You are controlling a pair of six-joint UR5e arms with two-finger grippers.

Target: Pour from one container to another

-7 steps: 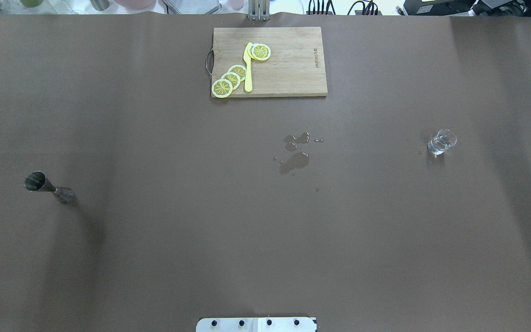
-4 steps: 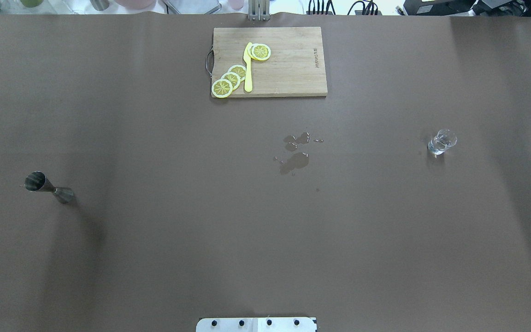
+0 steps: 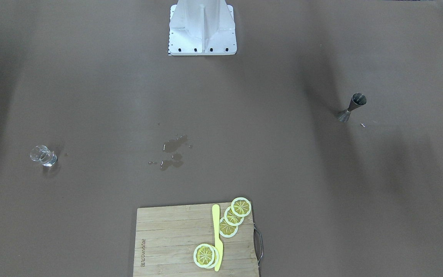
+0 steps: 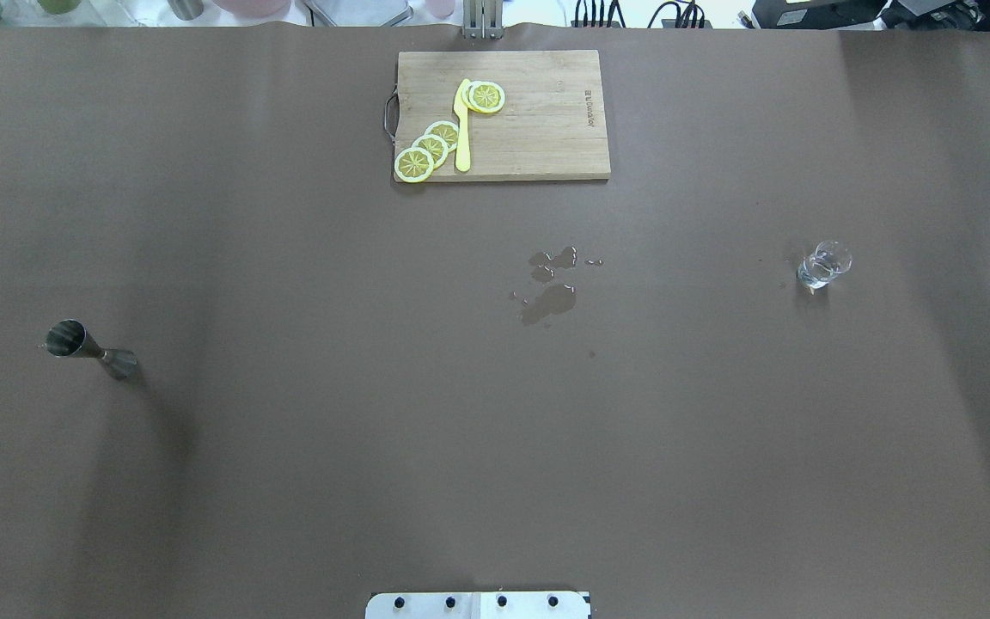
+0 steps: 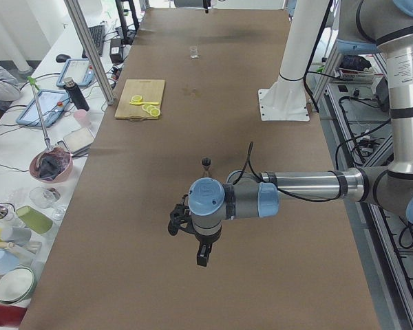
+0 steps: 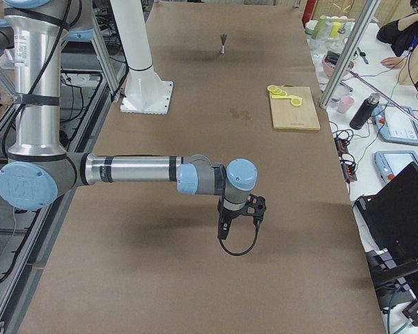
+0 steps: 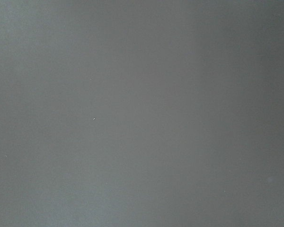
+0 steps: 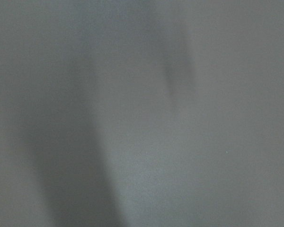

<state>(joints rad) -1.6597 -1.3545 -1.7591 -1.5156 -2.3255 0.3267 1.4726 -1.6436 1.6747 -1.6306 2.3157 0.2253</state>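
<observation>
Since neither arm enters the overhead or front views, we read both from the side cameras only. The left gripper (image 5: 191, 239) hangs above the table (image 4: 289, 481) toward its left end, pointing down and touching nothing. From this view we cannot tell whether its fingers stand apart or together. The right gripper (image 6: 238, 217) hangs likewise above the table's right end, with a cable loop beneath it. We cannot tell its finger state either. Both wrist cameras show only blurred grey-brown surface.

The jigger (image 4: 89, 351) stands upright on the robot's left side of the table, well apart from the left gripper. The glass (image 4: 823, 264) stands upright on the robot's right side, well apart from the jigger. It is clear, and we cannot judge its fill level.

A puddle (image 4: 551, 292) of several wet patches lies near the table's middle, between jigger and glass and nearer the glass. A board (image 4: 546, 129) lies at the far edge, beyond the puddle. It carries lemon slices (image 4: 430, 148) and a yellow knife (image 4: 462, 129). Three slices overlap left of the knife, and others lie by its tip. The robot's base plate (image 4: 478, 604) shows at the near edge.
</observation>
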